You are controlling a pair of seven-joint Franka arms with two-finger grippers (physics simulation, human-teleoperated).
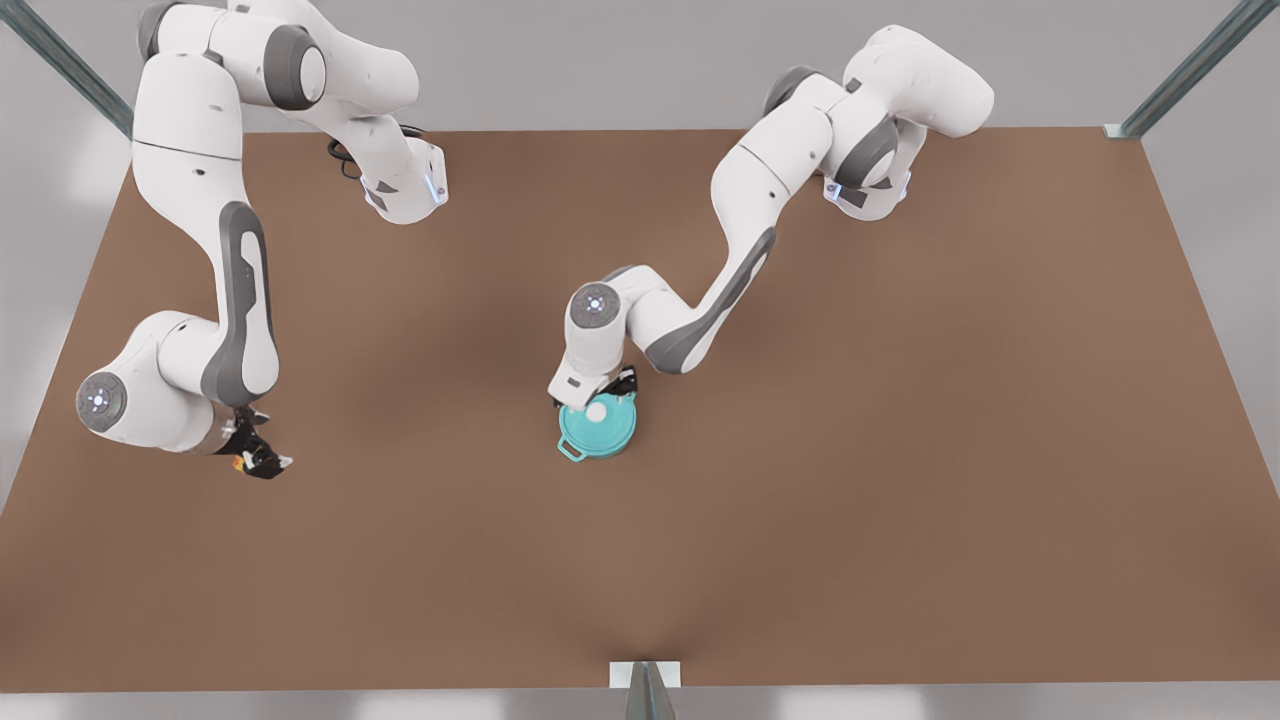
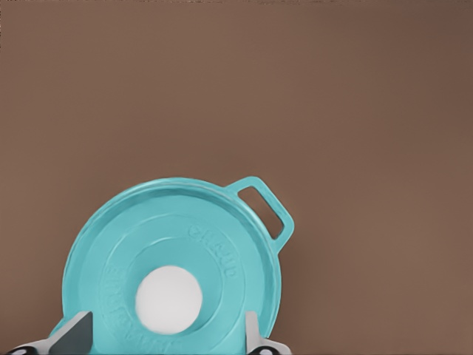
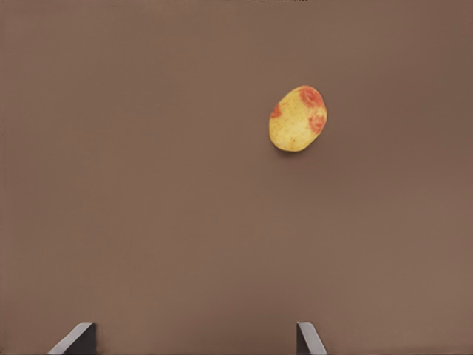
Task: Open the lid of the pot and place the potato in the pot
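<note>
To lift the pot lid (image 2: 171, 266) off the pot (image 2: 267, 208), the left gripper (image 2: 166, 336) hovers open astride its knob, while the right gripper (image 3: 194, 340), open, hangs beside the potato (image 3: 298, 118) lying ahead.

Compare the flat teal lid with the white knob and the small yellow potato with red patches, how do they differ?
The pot lid is a flat, round teal disc with a white knob; the potato is a lumpy yellow oval with reddish patches. The lid sits on the pot; the potato lies on the brown table. The open left gripper hangs over the lid, the open right gripper beside the potato. Neither is gripped.
</note>
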